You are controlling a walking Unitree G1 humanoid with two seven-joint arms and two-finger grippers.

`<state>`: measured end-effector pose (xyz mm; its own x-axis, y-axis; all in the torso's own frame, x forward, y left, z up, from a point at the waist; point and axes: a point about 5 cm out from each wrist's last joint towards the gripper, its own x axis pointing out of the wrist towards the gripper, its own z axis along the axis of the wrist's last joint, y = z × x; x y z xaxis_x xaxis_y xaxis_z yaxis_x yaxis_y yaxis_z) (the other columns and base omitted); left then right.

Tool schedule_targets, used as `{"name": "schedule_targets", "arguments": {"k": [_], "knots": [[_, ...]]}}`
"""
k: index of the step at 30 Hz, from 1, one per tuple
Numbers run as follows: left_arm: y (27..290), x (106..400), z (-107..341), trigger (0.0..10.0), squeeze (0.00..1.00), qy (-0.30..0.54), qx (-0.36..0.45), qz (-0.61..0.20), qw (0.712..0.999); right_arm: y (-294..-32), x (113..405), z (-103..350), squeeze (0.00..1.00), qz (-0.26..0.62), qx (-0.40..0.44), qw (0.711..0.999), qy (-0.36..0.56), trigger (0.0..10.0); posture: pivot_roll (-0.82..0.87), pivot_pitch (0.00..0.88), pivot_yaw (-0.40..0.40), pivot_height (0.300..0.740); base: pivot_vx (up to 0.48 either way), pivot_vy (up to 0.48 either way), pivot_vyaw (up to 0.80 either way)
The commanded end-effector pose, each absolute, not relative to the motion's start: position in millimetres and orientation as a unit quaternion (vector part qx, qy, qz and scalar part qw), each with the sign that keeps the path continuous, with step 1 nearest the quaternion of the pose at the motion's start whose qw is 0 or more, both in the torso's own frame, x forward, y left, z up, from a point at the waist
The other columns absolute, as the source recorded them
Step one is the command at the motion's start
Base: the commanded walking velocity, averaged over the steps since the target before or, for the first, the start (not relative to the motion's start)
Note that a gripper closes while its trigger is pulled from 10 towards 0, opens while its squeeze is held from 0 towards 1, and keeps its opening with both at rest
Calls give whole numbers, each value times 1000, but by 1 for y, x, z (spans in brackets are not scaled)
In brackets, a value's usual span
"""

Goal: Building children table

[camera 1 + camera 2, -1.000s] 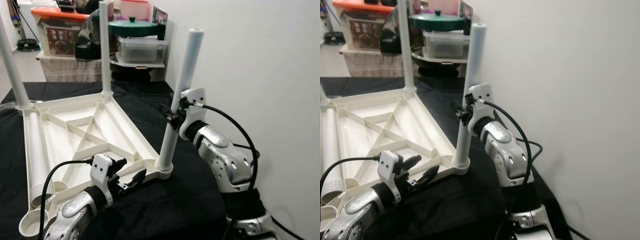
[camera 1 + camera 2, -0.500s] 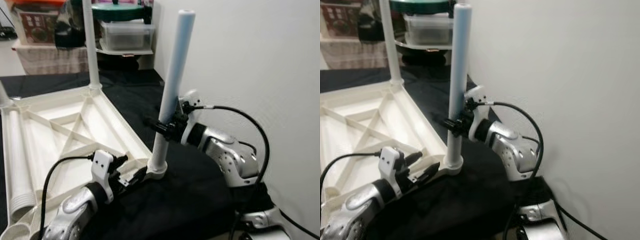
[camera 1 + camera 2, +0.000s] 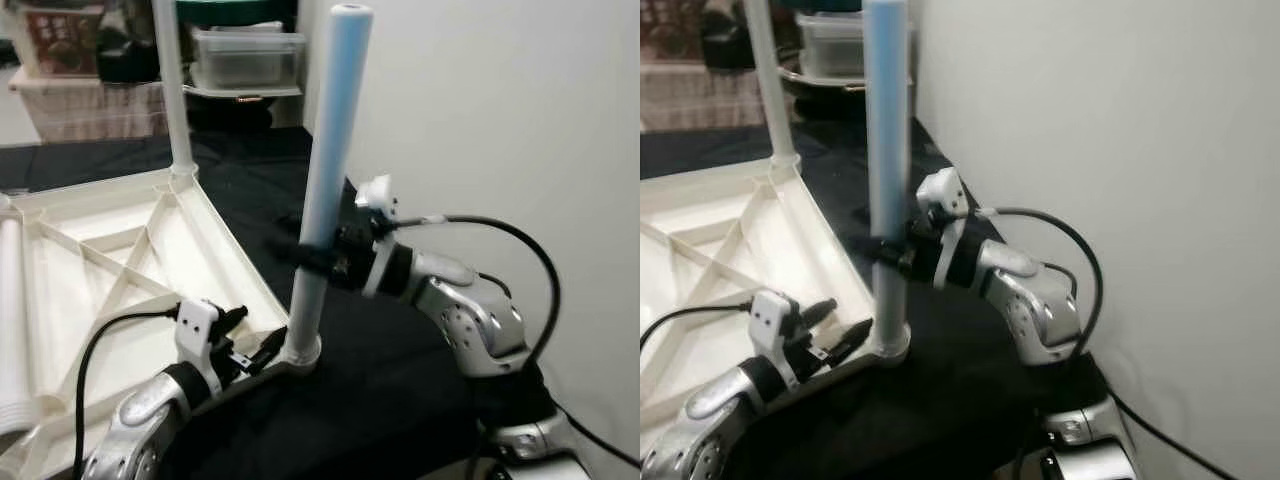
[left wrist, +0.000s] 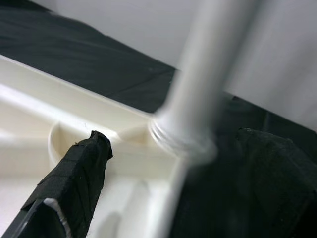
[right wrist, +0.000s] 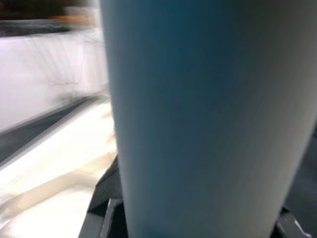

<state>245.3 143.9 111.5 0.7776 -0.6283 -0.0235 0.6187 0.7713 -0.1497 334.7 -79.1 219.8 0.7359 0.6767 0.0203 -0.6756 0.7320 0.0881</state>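
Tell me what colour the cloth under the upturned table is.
Black cloth, clearest in the left eye view.

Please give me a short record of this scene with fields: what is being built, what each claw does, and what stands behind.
object: white plastic table top, lying upside down on black cloth
near leg: white round plastic leg, upright in the corner socket
right claw: shut around the near leg, about midway up
left claw: open, beside the corner socket
far leg: second white leg, upright at the far corner
background: clear storage boxes

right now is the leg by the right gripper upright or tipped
Upright: the leg stands straight in the tabletop's corner socket, with the right gripper clamped around it.
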Motion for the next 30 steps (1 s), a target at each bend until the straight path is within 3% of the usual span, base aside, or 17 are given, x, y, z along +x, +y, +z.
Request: {"name": "schedule_targets", "arguments": {"k": [1, 2, 3, 6, 7, 9, 10, 12, 13, 17, 22, 23, 24, 26, 27, 28, 30], "knots": [[142, 245, 111, 10000, 0, 39, -73, -338, 937, -100, 341, 168, 0, 234, 20, 964, 123, 0, 35, 0, -126, 740, 0, 0, 0], [142, 245, 111, 10000, 0, 39, -73, -338, 937, -100, 341, 168, 0, 234, 20, 964, 123, 0, 35, 0, -126, 740, 0, 0, 0], [142, 245, 111, 10000, 0, 39, -73, -340, 937, -94, 333, 170, 0, 248, 27, 963, 102, 10000, 30, 0, -121, 740, 0, 0, 0], [142, 246, 111, 10000, 0, 40, -71, -345, 935, -81, 317, 192, 0, 332, 114, 936, 36, 10000, 25, 0, -113, 740, 0, 0, 0], [141, 246, 111, 10000, 0, 40, -71, -346, 935, -83, 317, 197, 827, 344, 130, 929, 26, 10000, 25, 0, -112, 740, 0, 0, 0], [141, 246, 111, 10000, 0, 40, -71, -346, 935, -83, 317, 197, 827, 344, 130, 929, 26, 10000, 25, 0, -112, 740, 0, 0, 0], [141, 247, 112, 10000, 0, 40, -70, -346, 935, -84, 317, 202, 1000, 356, 130, 925, 15, 10000, 25, 0, -112, 740, 0, 0, 0], [141, 248, 112, 10000, 0, 39, -70, -346, 935, -85, 319, 211, 902, 381, 113, 918, -1, 10000, 24, 0, -114, 740, 0, 0, 0], [141, 248, 112, 10000, 0, 39, -70, -345, 935, -90, 318, 231, 0, 438, 97, 893, -47, 10000, 23, 0, -115, 740, 0, 0, 0], [142, 248, 112, 10000, 0, 39, -71, -345, 935, -96, 315, 252, 0, 498, 76, 858, -99, 10000, 23, 0, -115, 740, 0, 0, 0], [141, 247, 112, 10000, 0, 38, -71, -344, 935, -100, 290, 254, 0, 632, 46, 766, -109, 10000, 41, 0, -133, 740, 0, 0, 0], [142, 247, 112, 10000, 0, 37, -71, -342, 936, -98, 278, 248, 0, 674, 36, 732, -98, 8078, 41, 0, -133, 740, 0, 0, 0], [142, 247, 112, 10000, 0, 37, -71, -342, 936, -98, 278, 248, 0, 674, 36, 732, -98, 8078, 41, 0, -133, 740, 0, 0, 0], [144, 246, 112, 10000, 0, 38, -70, -336, 938, -94, 262, 238, 0, 710, 26, 699, -83, 2078, 44, 0, -136, 740, 0, 0, 0], [144, 246, 112, 10000, 0, 38, -70, -336, 938, -94, 262, 238, 0, 710, 26, 699, -83, 2078, 44, 0, -136, 740, 0, 0, 0], [145, 245, 111, 10000, 0, 40, -70, -335, 939, -93, 260, 235, 0, 711, 34, 698, -78, 0, 44, 0, -136, 740, 0, 0, 0], [145, 245, 110, 10000, 0, 41, -70, -335, 939, -91, 260, 231, 0, 709, 38, 701, -69, 0, 44, 0, -134, 740, 0, 0, 0]]}}
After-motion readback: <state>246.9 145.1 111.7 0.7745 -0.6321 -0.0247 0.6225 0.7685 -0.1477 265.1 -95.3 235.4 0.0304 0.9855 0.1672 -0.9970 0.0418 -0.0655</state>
